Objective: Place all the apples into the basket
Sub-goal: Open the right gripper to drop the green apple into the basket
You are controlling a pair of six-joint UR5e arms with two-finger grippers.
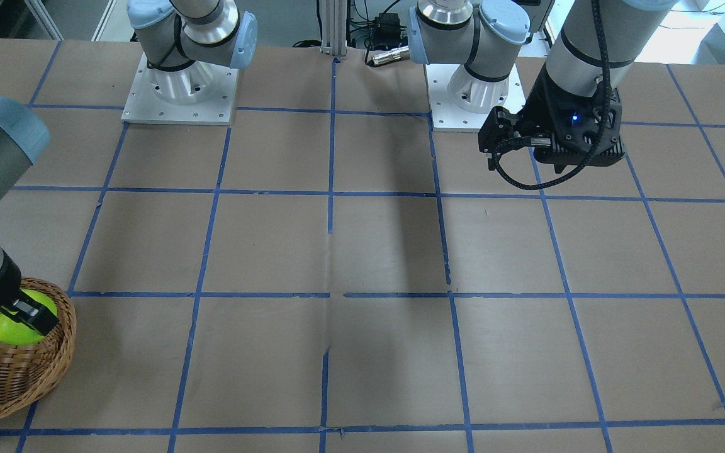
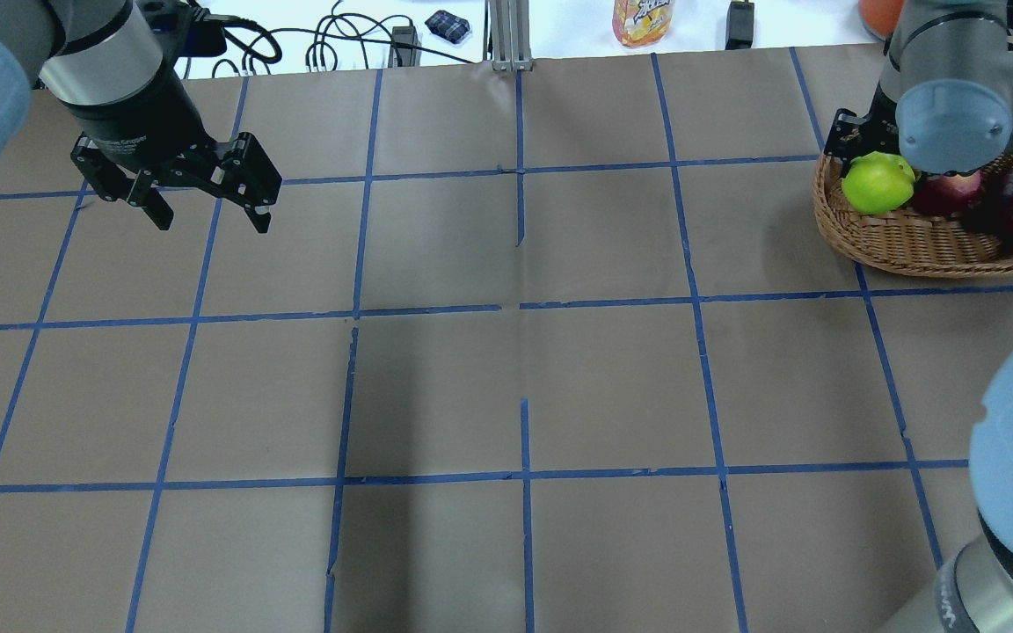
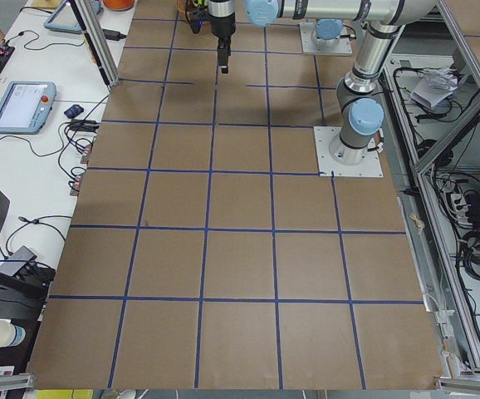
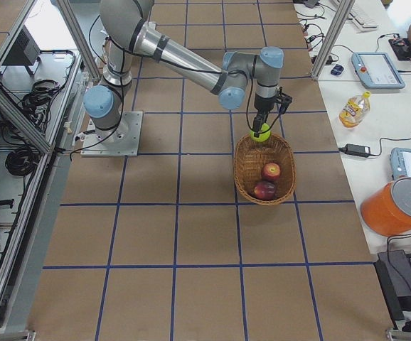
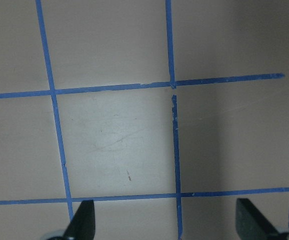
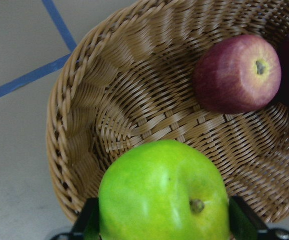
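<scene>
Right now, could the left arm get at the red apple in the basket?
Probably not: the left gripper is across the table from the basket, and the right gripper holds the green apple over it, crowding the red apple.

No writing can be read for certain. The clear plastic bottle with an orange-yellow label (image 2: 643,19) beyond the brown paper-covered counter (image 2: 612,387) bears print too blurred to make out. Pale lettering on the black collar above the left end effector (image 2: 211,220) is too small.

Blue-taped brown table (image 2: 603,387) carries the wicker basket (image 2: 911,242) at its edge
</scene>
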